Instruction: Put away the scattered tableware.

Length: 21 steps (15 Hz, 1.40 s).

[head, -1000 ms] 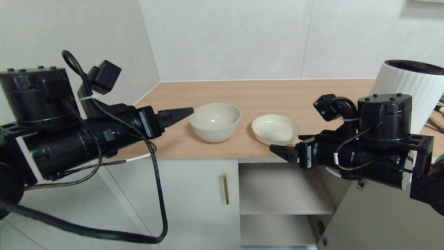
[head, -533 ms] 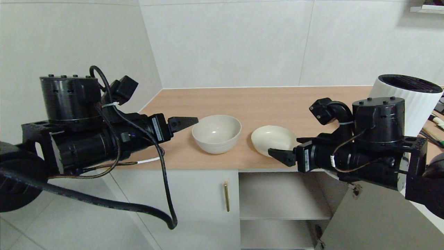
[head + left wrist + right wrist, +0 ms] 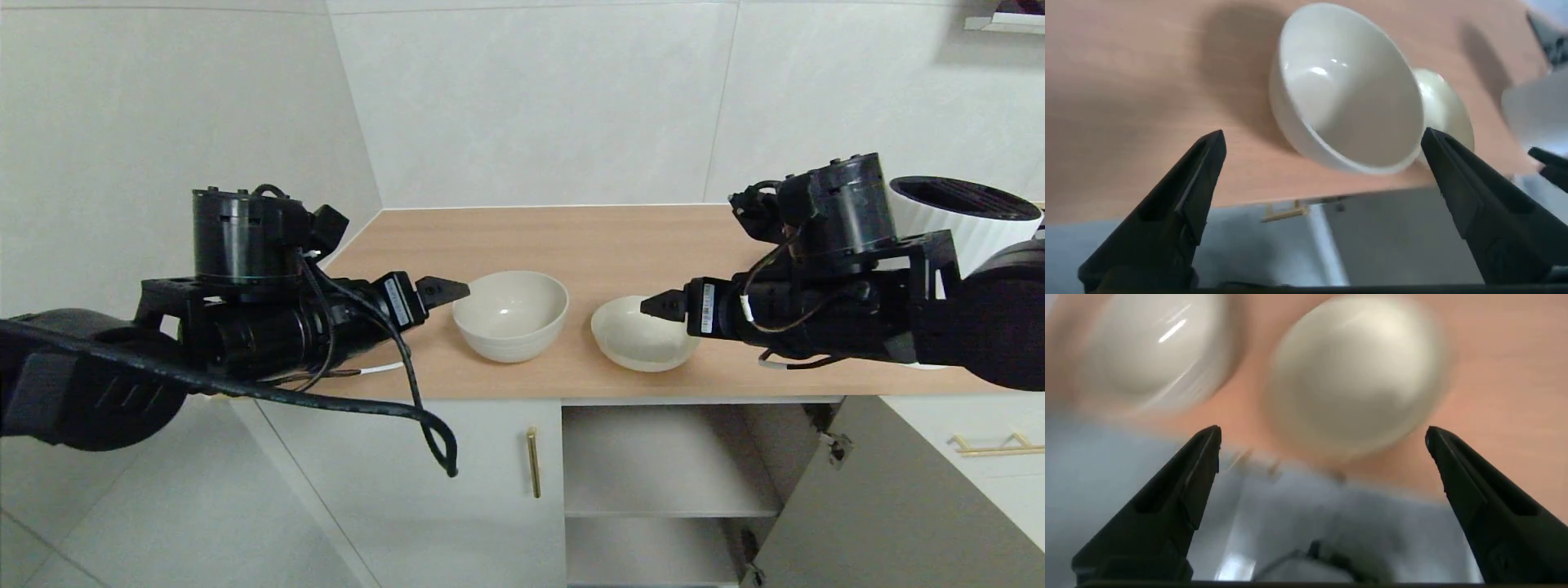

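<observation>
a: what is changing at the desk (image 3: 571,237) right now?

b: the right tool (image 3: 653,306) is shifting a little at the same height. half a second ago it was already beside the shallow dish. now it is pointing at the near rim of the shallow dish (image 3: 641,339), just above it.

a: is the tableware itself moving?

b: no. the shallow dish and the deep bowl (image 3: 510,314) are sitting where they were, side by side near the front edge of the desk, close but not touching.

a: and the other arm?

b: the left tool (image 3: 447,289) is keeping its tip just beside the deep bowl's left rim, while the arm behind it is drawing in closer to the desk.

a: are the tools carrying anything?

b: nothing. in the left wrist view the fingers (image 3: 1176,212) are standing wide apart with the deep bowl lying between them, farther off. in the right wrist view the fingers (image 3: 1167,506) are spread just as wide, and the shallow dish is lying between them in the same way.

a: so where is the job heading?

b: by the look of it, both arms are lining up for a pick, one piece each. nothing is put away yet. the cupboard (image 3: 661,384) under the desk is standing with its door (image 3: 857,498) swung out to the right and its shelf (image 3: 661,457) showing. that is probably where the pieces are going.
</observation>
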### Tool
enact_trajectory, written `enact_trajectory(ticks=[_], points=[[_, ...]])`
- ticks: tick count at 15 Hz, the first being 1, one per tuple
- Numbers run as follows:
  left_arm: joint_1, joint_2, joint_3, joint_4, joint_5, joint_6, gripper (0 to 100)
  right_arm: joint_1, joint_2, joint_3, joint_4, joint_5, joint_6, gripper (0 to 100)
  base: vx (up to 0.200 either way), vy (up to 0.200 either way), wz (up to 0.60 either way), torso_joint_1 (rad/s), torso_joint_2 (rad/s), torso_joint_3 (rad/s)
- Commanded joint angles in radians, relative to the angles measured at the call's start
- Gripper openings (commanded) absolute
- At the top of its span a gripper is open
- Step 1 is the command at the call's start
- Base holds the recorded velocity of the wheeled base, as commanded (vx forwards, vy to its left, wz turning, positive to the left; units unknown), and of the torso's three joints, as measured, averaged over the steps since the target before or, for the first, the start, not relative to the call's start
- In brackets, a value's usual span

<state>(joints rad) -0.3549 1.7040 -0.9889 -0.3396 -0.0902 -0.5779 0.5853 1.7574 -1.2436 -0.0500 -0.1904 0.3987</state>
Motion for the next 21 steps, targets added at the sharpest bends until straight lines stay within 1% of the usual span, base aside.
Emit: enact_trajectory(ticks=[1,3,6,8,9,13,14,17,19,21], points=[[-0.013,0.048,-0.034,0.004,0.004,-0.034,100,-0.021,0.100,-0.060,0.009,-0.049,0.009,100,0.000,0.000,0.00,0.000,0.00,0.000],[-0.015,0.059,-0.040,-0.001,0.004,-0.046,100,-0.033,0.119,-0.071,0.009,-0.050,0.011,100,0.000,0.000,0.00,0.000,0.00,0.000],[-0.019,0.085,-0.050,-0.003,0.007,-0.050,100,-0.047,0.139,-0.076,0.007,-0.052,0.017,100,0.000,0.000,0.00,0.000,0.00,0.000],[-0.019,0.117,-0.071,0.004,0.018,-0.097,100,-0.055,0.157,-0.086,0.006,-0.052,0.019,100,0.000,0.000,0.00,0.000,0.00,0.000],[-0.019,0.124,-0.073,0.004,0.018,-0.106,100,-0.056,0.160,-0.086,0.006,-0.052,0.019,100,0.000,0.000,0.00,0.000,0.00,0.000],[-0.019,0.161,-0.073,0.004,0.018,-0.106,100,-0.062,0.163,-0.091,0.004,-0.052,0.019,100,0.000,0.000,0.00,0.000,0.00,0.000],[-0.019,0.161,-0.073,0.004,0.023,-0.106,0,-0.062,0.165,-0.091,0.004,-0.052,0.019,100,0.000,0.000,0.00,0.000,0.00,0.000],[-0.019,0.161,-0.074,0.001,0.023,-0.108,0,-0.061,0.165,-0.096,0.006,-0.052,0.020,100,0.000,0.000,0.00,0.000,0.00,0.000],[-0.019,0.158,-0.077,-0.001,0.023,-0.120,0,-0.062,0.165,-0.097,0.006,-0.050,0.020,100,0.000,0.000,0.00,0.000,0.00,0.000],[-0.019,0.154,-0.080,0.001,0.023,-0.125,0,-0.062,0.171,-0.097,0.006,-0.052,0.020,100,0.000,0.000,0.00,0.000,0.00,0.000]])
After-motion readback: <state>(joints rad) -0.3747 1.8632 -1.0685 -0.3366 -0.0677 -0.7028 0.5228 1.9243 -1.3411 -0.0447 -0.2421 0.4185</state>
